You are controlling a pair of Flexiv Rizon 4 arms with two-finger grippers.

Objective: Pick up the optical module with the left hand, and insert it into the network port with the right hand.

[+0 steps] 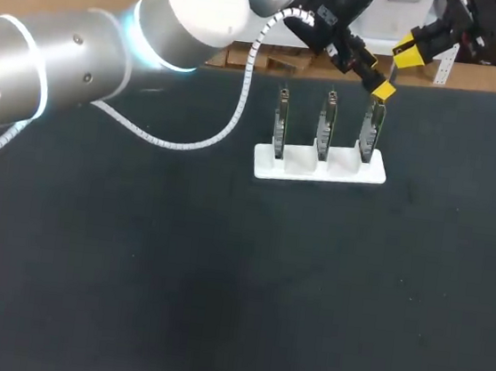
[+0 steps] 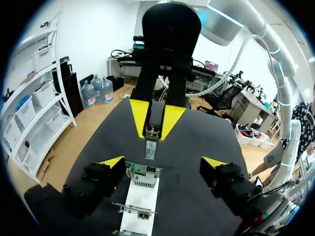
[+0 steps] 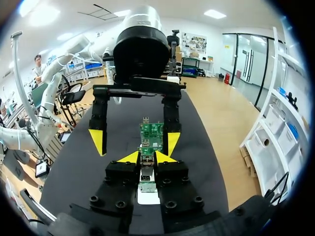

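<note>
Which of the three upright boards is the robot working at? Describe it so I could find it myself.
On the black table stands a white holder carrying three upright boards in a row. The board you want is at the row's right end as seen from above. Unlike its two neighbours, it stands between the yellow tips of the open left gripper.

Left arm [image 1: 66,48]: mine is thick silver-grey tube links with a rounded white cap at the far joint and small dark screws in the shell.
Joint rings [image 1: 134,22]: pale cyan glowing bands.
Cable [image 1: 236,113]: white and spiral-wrapped, looping on the right of my left arm.
Left gripper [image 2: 162,164]: black blocky fingers with round screw recesses and yellow triangular tips.
Right gripper [image 3: 148,157]: black finger blocks with dark bolts on top and yellow wedge tips.
Right wrist [image 2: 170,24]: round black housing.
</note>
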